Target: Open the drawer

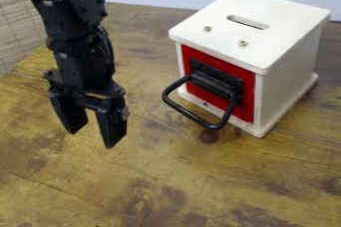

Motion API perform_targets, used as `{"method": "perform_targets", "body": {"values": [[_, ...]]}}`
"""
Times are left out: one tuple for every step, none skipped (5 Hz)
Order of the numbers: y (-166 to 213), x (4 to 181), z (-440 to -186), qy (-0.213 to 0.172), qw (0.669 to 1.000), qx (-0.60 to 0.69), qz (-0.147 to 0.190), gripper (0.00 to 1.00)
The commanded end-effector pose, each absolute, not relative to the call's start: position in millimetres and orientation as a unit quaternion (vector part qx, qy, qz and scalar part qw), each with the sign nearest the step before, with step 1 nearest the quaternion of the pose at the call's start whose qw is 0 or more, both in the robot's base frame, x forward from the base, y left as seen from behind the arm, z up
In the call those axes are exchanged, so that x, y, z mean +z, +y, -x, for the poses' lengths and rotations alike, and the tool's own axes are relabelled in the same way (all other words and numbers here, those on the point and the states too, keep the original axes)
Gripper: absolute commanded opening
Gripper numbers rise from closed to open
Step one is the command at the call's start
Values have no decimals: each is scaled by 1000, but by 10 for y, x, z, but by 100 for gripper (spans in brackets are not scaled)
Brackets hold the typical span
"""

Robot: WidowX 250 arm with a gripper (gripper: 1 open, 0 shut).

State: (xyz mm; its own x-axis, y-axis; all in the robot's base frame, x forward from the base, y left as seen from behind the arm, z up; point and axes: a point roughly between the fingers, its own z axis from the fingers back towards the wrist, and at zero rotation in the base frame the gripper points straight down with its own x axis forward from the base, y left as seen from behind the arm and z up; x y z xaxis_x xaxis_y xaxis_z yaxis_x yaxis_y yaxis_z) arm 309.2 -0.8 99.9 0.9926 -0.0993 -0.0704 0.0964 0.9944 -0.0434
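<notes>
the black claw (90,131) is wide apart. it is near the black loop (201,105) on the red drawer (224,76).

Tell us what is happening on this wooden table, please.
A black robot arm hangs over the table with its fingers spread and nothing between them. Beside it stands a cream-white cabinet with a red drawer that looks shut. The drawer's black loop handle sticks out, untouched; the job is to open that drawer.
</notes>
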Motion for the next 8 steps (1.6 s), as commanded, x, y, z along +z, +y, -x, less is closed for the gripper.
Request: {"method": "perform_targets", "body": {"values": [[-58,995,-3077,22,999,-32,21,100],[-132,903,-3044,23,999,-16,22,100],[-161,912,-3132,20,999,18,26,100],[-175,890,-3196,22,998,44,26,100],[-189,870,-3266,23,997,73,28,100],[-227,836,-3322,26,995,87,28,100],[-256,837,-3422,15,992,124,34,100],[-241,864,-3482,-3,984,169,49,100]]}}
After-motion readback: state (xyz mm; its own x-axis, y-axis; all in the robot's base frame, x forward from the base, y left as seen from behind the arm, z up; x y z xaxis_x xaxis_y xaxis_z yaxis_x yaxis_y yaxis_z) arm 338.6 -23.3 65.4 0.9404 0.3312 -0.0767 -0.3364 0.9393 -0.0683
